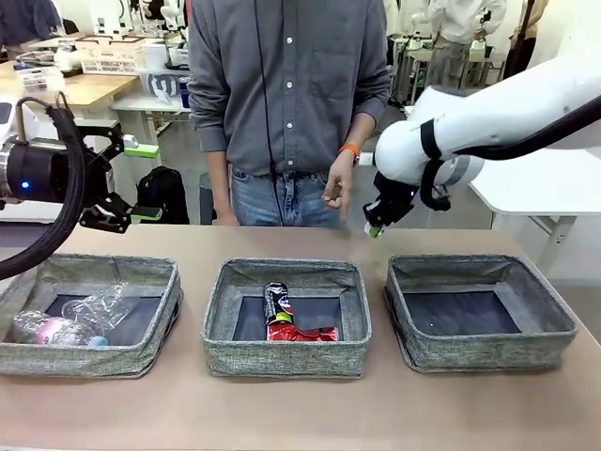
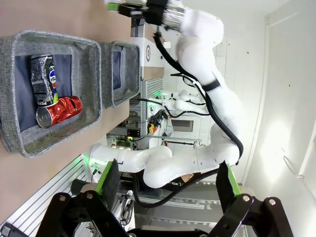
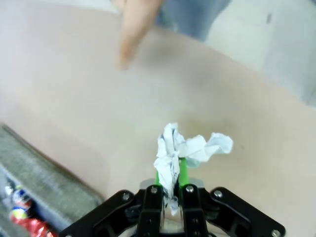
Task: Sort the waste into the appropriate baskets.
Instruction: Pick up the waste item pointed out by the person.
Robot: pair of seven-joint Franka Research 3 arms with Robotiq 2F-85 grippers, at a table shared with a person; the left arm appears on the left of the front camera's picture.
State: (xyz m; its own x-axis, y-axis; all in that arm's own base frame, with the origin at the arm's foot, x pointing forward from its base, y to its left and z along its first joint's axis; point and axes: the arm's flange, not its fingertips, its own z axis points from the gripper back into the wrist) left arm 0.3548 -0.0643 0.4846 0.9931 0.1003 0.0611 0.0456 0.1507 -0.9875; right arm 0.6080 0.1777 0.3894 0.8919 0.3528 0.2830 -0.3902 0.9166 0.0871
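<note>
Pinching crumpled white paper [image 3: 174, 153], the right pincer [image 3: 170, 180] hangs above bare desk [image 1: 300, 413] behind the right basket [image 1: 479, 352]. Left pincer [image 2: 168, 190] spread, beyond the left basket [image 1: 89, 352]; cans [image 1: 282, 315] in the middle one.

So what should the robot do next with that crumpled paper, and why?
Probably carry it over the right basket and let go. The right gripper is shut on the crumpled paper, held above the table behind the baskets. The left basket has plastic bottles, the middle basket has cans, and the right one looks empty.
</note>
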